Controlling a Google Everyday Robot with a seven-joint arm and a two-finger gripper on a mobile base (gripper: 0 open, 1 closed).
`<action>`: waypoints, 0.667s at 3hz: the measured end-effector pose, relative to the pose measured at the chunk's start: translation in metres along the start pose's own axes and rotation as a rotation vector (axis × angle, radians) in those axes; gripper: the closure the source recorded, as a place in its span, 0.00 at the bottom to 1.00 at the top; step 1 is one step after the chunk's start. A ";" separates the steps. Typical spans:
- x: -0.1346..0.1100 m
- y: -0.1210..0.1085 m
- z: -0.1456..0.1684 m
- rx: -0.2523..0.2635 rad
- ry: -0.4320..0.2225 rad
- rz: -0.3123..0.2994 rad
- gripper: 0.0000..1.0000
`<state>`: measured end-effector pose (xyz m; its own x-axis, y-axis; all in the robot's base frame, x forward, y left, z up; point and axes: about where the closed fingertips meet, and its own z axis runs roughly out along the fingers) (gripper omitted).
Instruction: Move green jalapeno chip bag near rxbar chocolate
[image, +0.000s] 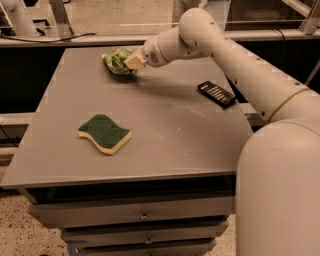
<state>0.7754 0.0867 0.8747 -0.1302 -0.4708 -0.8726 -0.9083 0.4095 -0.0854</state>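
The green jalapeno chip bag (115, 60) is a crinkled bright-green bag at the far left of the grey table (165, 135). My gripper (132, 62) reaches it from the right and is shut on its right side, with the bag bunched against the pale fingers (136, 60). The rxbar chocolate (216, 93) is a flat black bar with white lettering. It lies near the table's right edge, well to the right of the bag and a little nearer.
A dark green sponge with a yellow base (105, 133) lies at the front left of the table. My white arm (235, 55) spans the far right of the table above the bar. Drawers (145, 215) sit below the tabletop.
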 end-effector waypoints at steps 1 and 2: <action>0.010 -0.008 -0.021 0.044 0.018 -0.003 1.00; 0.027 -0.019 -0.045 0.095 0.055 0.002 1.00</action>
<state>0.7714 0.0311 0.8741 -0.1563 -0.5108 -0.8454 -0.8665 0.4817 -0.1308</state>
